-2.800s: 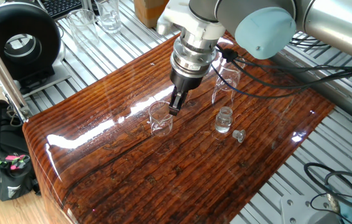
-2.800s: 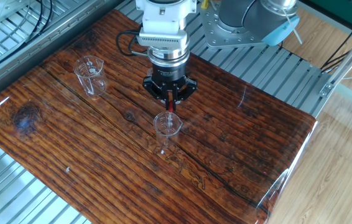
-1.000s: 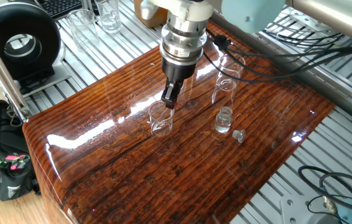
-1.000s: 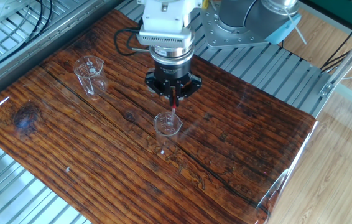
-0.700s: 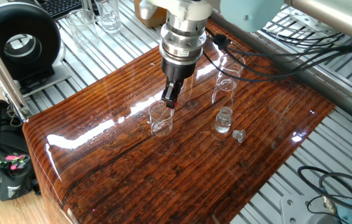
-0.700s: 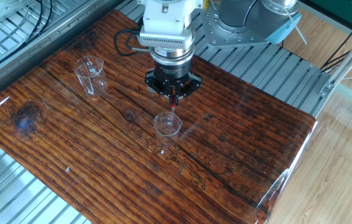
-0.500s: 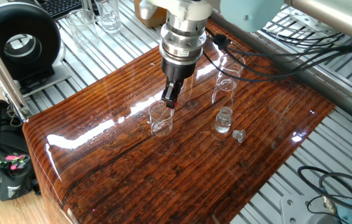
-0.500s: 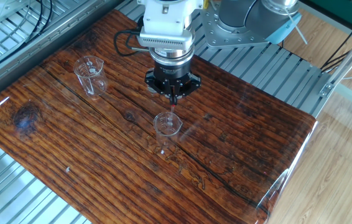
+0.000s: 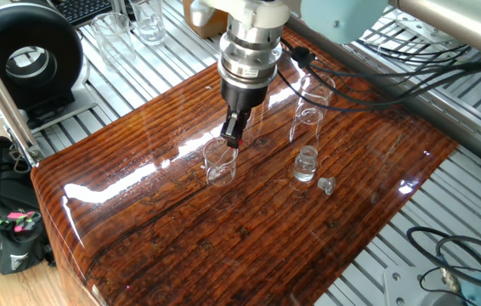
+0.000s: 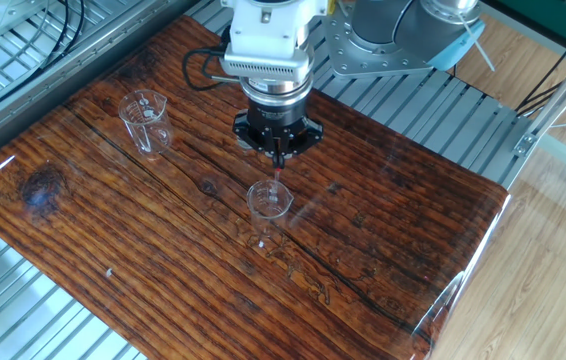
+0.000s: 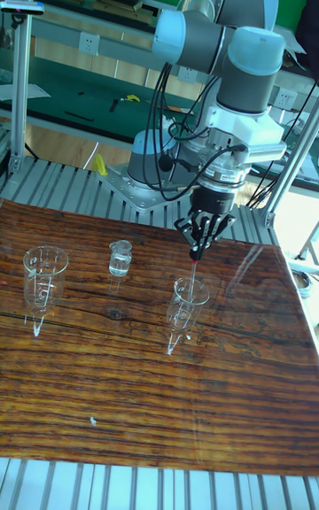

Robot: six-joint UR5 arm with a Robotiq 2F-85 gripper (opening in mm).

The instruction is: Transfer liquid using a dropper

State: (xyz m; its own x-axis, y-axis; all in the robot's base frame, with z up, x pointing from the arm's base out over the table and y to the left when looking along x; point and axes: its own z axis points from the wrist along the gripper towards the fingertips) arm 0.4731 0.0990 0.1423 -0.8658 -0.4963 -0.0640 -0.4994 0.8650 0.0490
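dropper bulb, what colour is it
Red. The dropper bulb shows as a small red spot between the jaws above the small beaker, clearest in the other fixed view.

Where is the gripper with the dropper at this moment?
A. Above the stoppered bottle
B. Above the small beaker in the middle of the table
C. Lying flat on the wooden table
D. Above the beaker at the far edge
B: the gripper holds the dropper upright over the small beaker, jaws closed on it.
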